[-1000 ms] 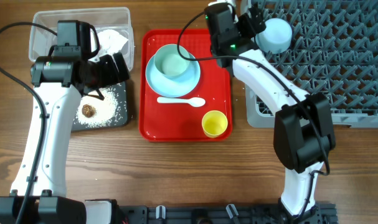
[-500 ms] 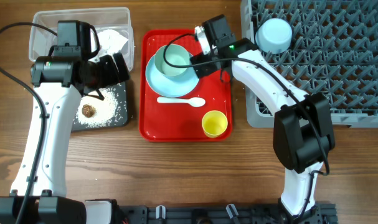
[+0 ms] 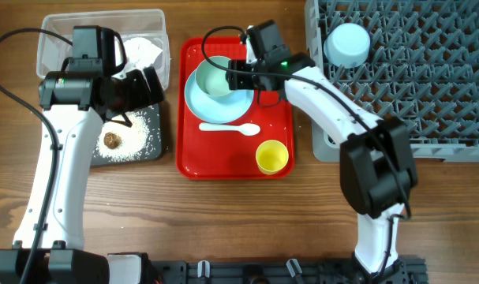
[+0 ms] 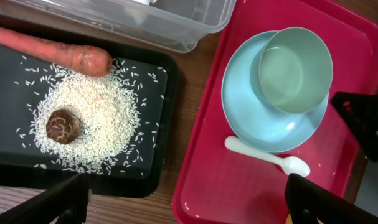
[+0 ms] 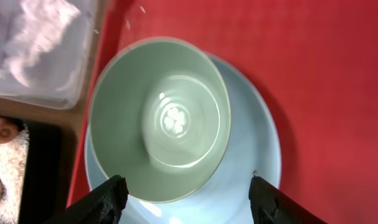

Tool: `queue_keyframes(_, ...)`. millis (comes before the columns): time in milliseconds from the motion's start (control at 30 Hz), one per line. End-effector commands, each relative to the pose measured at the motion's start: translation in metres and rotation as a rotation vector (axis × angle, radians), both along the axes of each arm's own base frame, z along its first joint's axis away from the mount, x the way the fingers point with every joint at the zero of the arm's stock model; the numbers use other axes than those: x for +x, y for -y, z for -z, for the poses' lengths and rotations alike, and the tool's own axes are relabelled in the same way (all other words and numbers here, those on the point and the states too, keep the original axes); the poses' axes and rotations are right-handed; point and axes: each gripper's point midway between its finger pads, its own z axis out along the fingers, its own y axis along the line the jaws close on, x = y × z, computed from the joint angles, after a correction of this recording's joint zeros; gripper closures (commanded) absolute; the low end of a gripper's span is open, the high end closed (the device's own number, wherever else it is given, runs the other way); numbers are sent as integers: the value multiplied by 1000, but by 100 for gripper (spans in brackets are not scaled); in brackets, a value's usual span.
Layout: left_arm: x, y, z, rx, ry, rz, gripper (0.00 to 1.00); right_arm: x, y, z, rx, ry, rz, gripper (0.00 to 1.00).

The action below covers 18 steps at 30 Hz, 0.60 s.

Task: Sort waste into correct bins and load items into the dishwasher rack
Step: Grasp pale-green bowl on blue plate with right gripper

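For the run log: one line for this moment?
right gripper: open, straddling bowl on plate | left gripper: open, empty | second bowl: in rack

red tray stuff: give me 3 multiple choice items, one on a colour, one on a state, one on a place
1. What colour is the cup?
A pale blue
B white
C yellow

2. How does the bowl on the plate stand?
A upright, mouth up
B upside down
C on its side

3. Where does the white spoon lie?
A inside the bowl
B on the red tray, beside the plate
C inside the cup

Answers: C, the cup shows plain yellow against the tray; A, both wrist views look straight down into the bowl's hollow; B, the spoon lies flat on the tray by the plate's rim.
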Motion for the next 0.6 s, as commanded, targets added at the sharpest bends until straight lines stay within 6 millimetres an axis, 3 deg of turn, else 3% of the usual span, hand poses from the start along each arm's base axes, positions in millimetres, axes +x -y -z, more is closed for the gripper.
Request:
queue_keyframes(0,0,0,1,-6,-2,1,0,-5,-1,39,-11,-99,83,37)
queue_keyframes(67,0,0,1,-6,-2,1,0,-5,-2,46,-8,-112,95,43)
queue_keyframes(167,0,0,1,-6,-2,1,0,-5,-2,55,-2,-136,124,73)
queue_keyframes(233,0,0,1,-6,-2,1,0,-5,-3,59,-1,-143,130,81)
queue_keyframes(300,0,0,1,-6,-2,1,0,-5,-3,60,0,-144,132,96)
queue_keyframes(467,0,0,1,-6,-3,0,0,-5,-5,54,14,-136,115,96)
queue_keyframes(533,0,0,1,-6,-3,0,0,0,-4,33,17,-78,80,96)
queue_keyframes(567,0,0,1,-6,-3,0,0,7,-2,6,11,1,40,96)
